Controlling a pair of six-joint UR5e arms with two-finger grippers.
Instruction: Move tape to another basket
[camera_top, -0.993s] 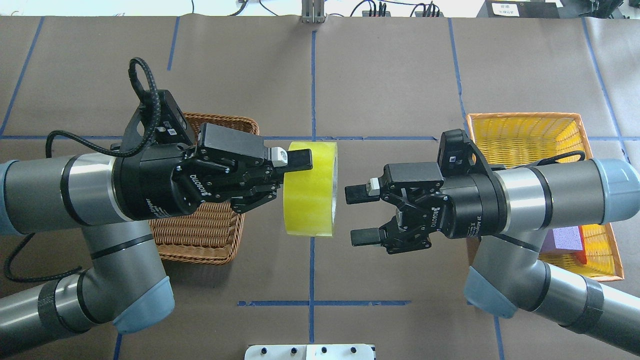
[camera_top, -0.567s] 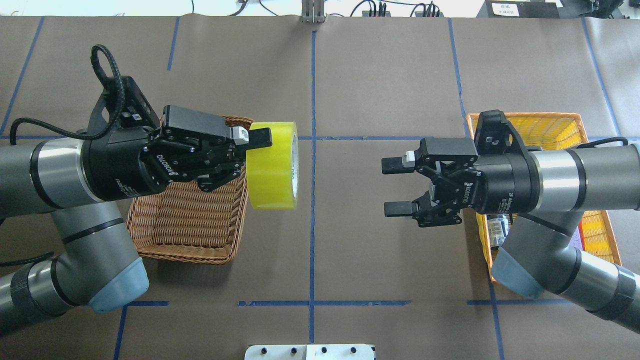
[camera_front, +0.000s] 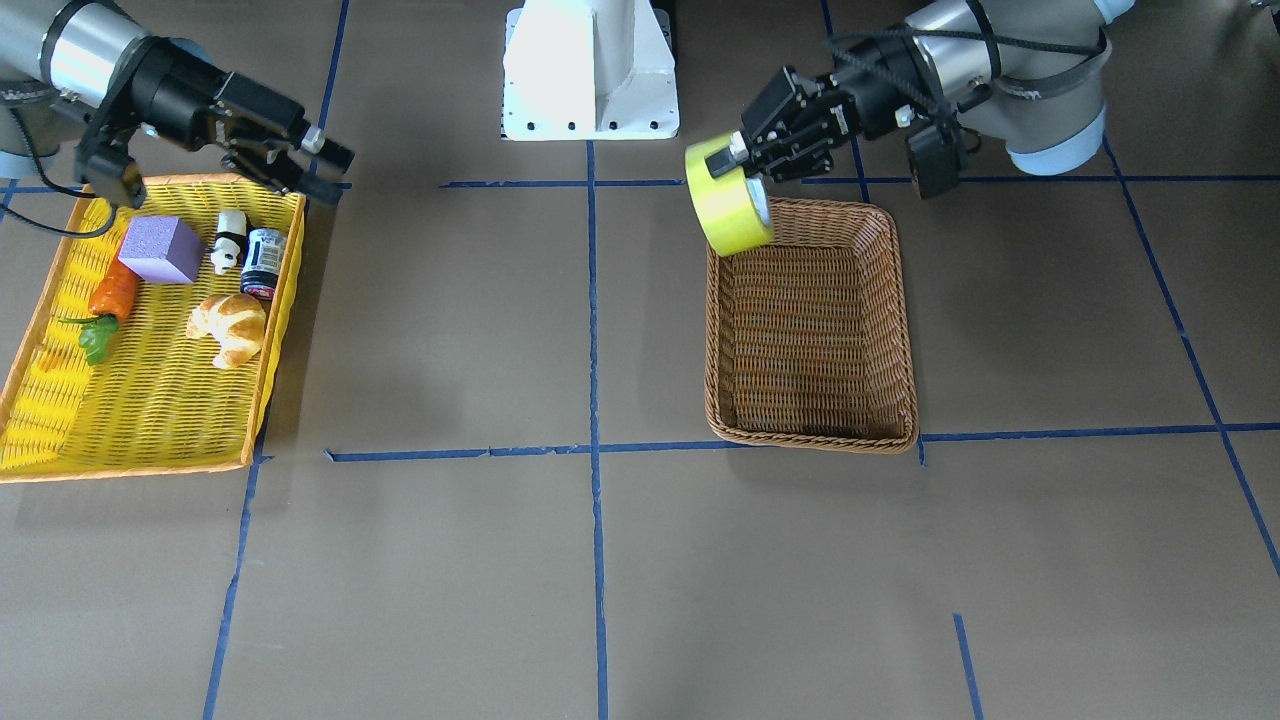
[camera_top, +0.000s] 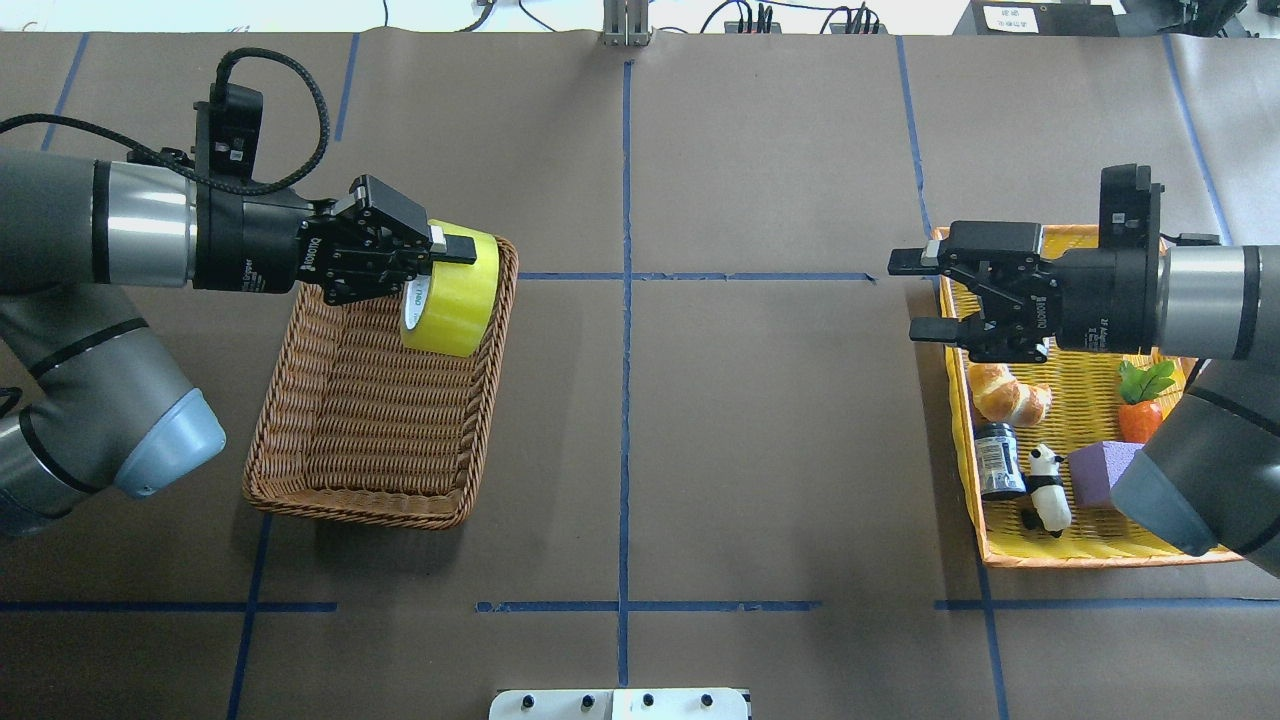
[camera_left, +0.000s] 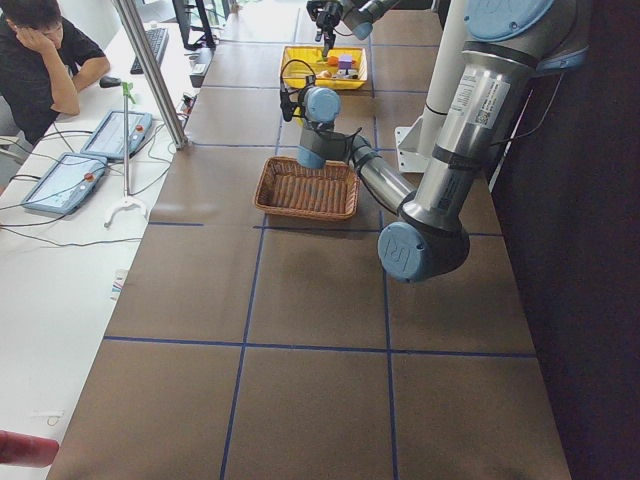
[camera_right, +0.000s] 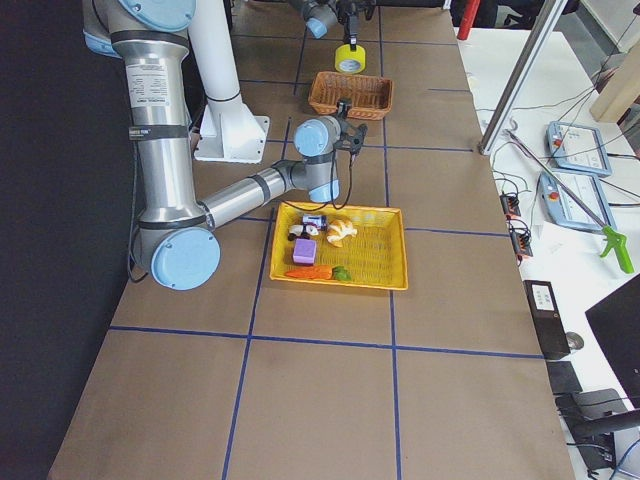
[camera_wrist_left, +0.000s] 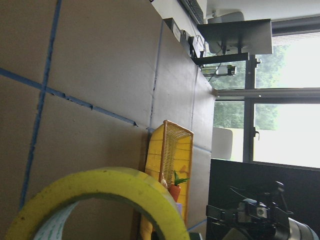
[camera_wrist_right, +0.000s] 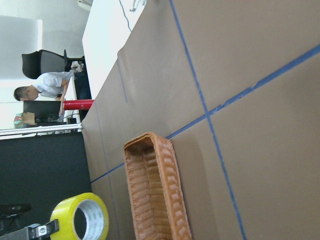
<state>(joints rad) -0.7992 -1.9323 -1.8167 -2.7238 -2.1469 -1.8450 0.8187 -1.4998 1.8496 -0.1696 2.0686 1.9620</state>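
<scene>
You had the left gripper (camera_top: 440, 268) clamped on the tape (camera_top: 455, 300) — one finger lay across the yellow outer face, the other went through the core. The roll hung in the air, tilted, above the basket (camera_top: 350, 505), over the side nearest the table's middle. It touched neither the rim nor the weave. The front-facing view showed the same: tape (camera_front: 728, 200) raised in the left gripper (camera_front: 745, 160) over that edge of the basket (camera_front: 810, 435).

Your right gripper (camera_top: 915, 295) was well apart from all this, its fingers spread wide with nothing between them. It hovered at the inner rim of the yellow tray (camera_top: 1080, 558), pointing toward the table's middle. In the tray lay a croissant (camera_top: 1008, 395), a jar (camera_top: 995, 460), a panda (camera_top: 1045, 485), a purple block (camera_top: 1100, 470) and a carrot (camera_top: 1140, 410) — none of them touched by the gripper.
</scene>
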